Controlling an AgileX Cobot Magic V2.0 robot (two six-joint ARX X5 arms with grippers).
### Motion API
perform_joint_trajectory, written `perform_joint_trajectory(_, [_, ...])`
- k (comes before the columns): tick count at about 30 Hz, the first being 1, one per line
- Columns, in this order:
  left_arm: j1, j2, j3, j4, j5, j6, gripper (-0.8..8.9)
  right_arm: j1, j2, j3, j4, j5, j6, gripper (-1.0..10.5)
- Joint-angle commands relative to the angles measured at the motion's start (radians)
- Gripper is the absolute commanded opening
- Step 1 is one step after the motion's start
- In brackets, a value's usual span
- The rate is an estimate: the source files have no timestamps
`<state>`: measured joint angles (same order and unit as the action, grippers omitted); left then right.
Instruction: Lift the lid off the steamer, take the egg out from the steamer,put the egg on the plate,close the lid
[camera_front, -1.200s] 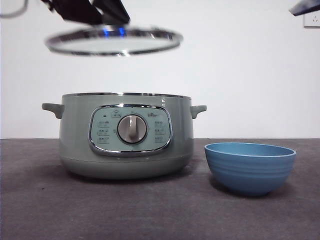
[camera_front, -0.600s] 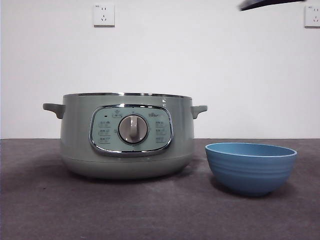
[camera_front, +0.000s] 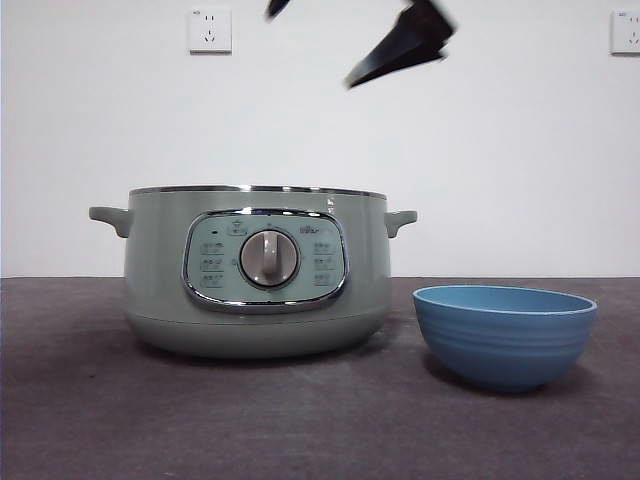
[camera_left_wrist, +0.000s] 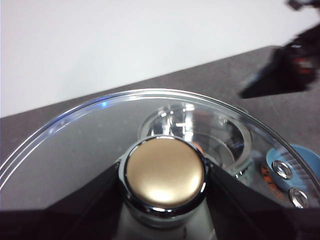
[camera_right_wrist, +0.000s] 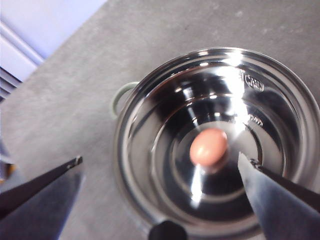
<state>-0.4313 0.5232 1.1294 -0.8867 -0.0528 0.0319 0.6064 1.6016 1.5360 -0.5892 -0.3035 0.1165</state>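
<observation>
The steamer (camera_front: 255, 270) stands uncovered at the table's left-centre, and the blue plate (camera_front: 505, 335) sits just right of it. In the right wrist view the brown egg (camera_right_wrist: 209, 146) lies on the shiny steel floor of the steamer (camera_right_wrist: 150, 90). My right gripper (camera_right_wrist: 157, 159) hangs open high over the pot, the egg near one jaw; the front view shows that gripper (camera_front: 310, 50) as blurred dark jaws at the top. My left gripper (camera_left_wrist: 165, 200) is shut on the knob (camera_left_wrist: 165, 170) of the glass lid (camera_left_wrist: 90, 145), held aloft out of the front view.
Two wall sockets (camera_front: 209, 30) are on the white wall behind. Through the lid's glass, the left wrist view shows the steamer (camera_left_wrist: 200, 135) and the plate (camera_left_wrist: 305, 160), and past the rim the other arm (camera_left_wrist: 285, 70). Dark table surface lies in front of both vessels.
The lid and my left gripper rose out of the front view. My right gripper came from the top right corner leftward and down, over the steamer.
</observation>
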Motion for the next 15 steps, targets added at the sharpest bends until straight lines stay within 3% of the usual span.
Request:
perform_joint_trajectory(1, [-0.001, -0.014, 0.005, 0.013, 0.002, -0.009, -0.08, 0.031, 0.107, 0.067, 0.004, 0.061, 0.001, 5.6])
perform_joint_trajectory(11, [-0.001, -0.016, 0.005, -0.032, 0.006, -0.001, -0.08, 0.088, 0.406, 0.153, 0.058, 0.179, -0.005, 5.6])
perform_joint_trajectory(15, [-0.001, -0.016, 0.005, -0.035, 0.010, 0.011, -0.08, 0.088, 0.460, 0.153, 0.082, 0.182, -0.005, 5.6])
